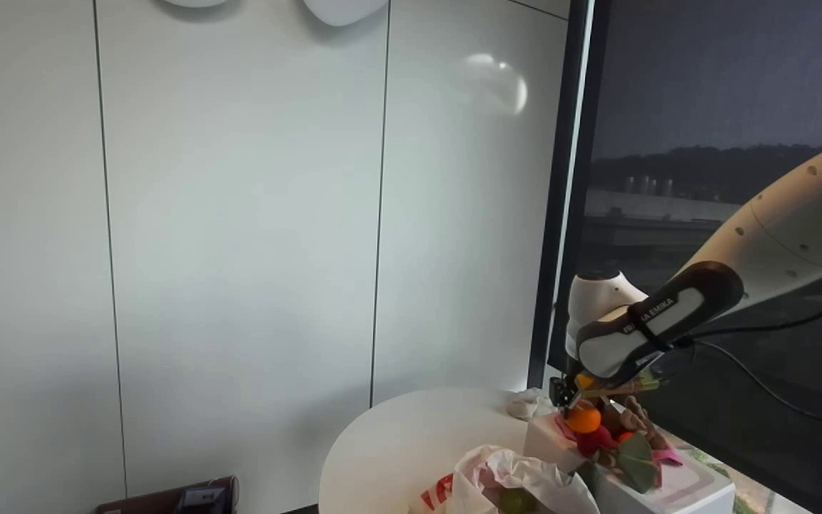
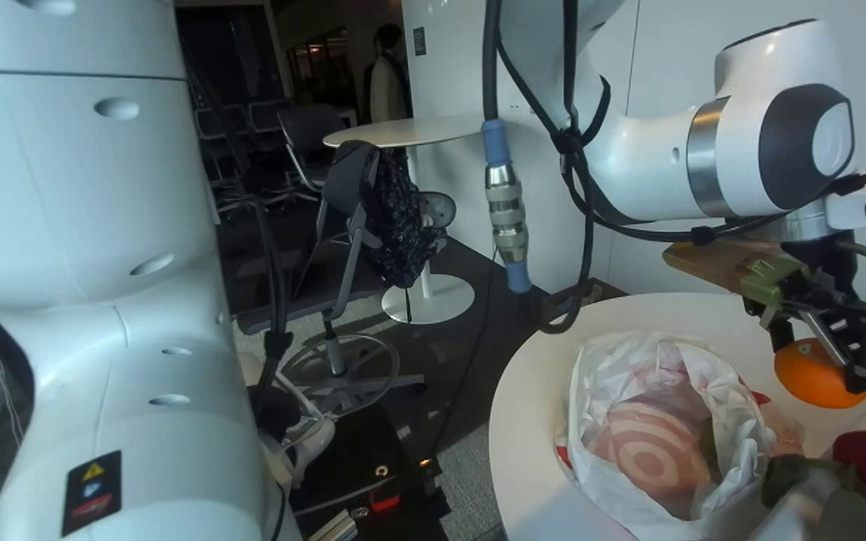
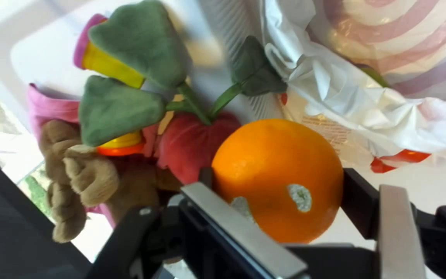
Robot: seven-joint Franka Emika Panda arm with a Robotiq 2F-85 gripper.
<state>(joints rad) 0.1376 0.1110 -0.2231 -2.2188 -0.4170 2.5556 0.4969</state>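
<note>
The fingers (image 3: 362, 205) pinch an orange (image 3: 277, 166) beneath an arm (image 1: 796, 228) whose part-covered lettering (image 1: 659, 309) ends "EMIKA".

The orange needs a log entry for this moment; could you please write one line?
pincer: closed on orange; nearby: red plush toy; white bag: open-mouthed, on round table
</note>
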